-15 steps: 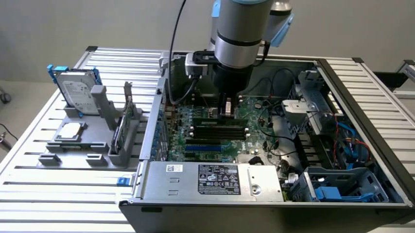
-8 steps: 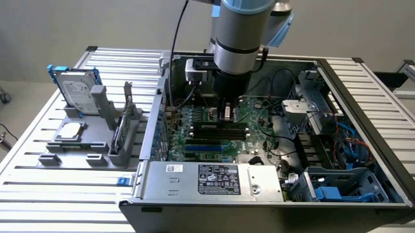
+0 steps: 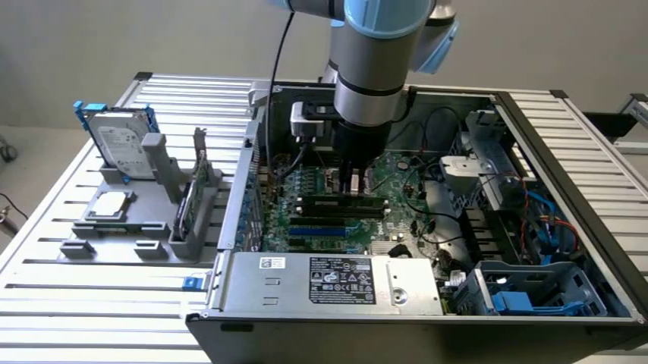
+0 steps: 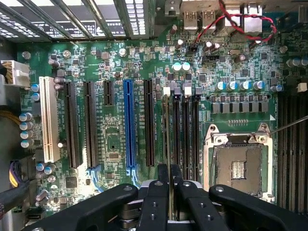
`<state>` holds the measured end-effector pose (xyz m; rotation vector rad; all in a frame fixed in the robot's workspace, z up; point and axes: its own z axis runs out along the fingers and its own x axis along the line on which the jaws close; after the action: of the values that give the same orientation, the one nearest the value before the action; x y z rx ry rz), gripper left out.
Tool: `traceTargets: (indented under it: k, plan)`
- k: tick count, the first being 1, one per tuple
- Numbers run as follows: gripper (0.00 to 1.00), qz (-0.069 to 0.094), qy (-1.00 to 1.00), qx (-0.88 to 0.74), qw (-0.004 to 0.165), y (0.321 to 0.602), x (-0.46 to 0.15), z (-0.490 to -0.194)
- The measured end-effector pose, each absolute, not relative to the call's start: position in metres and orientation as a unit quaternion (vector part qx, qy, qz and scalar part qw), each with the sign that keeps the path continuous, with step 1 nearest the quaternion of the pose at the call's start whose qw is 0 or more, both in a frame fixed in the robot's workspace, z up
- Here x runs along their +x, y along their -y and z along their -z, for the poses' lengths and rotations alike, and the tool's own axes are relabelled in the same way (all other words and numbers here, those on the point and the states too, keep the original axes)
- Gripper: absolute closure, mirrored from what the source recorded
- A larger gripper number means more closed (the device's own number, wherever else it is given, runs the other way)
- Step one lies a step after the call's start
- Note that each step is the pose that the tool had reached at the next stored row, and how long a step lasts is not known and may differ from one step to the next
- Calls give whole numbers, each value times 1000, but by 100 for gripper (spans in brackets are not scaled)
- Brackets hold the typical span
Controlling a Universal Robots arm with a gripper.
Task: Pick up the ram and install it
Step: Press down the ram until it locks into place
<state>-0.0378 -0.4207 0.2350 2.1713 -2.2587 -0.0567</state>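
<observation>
While the gripper (image 3: 350,186) is pinching the ram (image 4: 167,139) over the motherboard (image 4: 110,144) at the exterior view's centre, pickup is looking done, seating not yet finished.

Motherboard (image 3: 316,188) lies inside the open computer case (image 3: 405,337).

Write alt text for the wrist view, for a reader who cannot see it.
The gripper, its fingers nearly together on a thin edge-on board that looks like the ram, hangs over the motherboard, lined up with the black memory slots. An empty processor socket lies on one side of them, a blue expansion slot on the other.
</observation>
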Motion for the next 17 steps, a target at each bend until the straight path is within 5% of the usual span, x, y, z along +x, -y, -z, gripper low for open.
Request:
traceTargets:
  k: [17]
  plan:
    - [86,19,721,692,3,421,-36,-231]
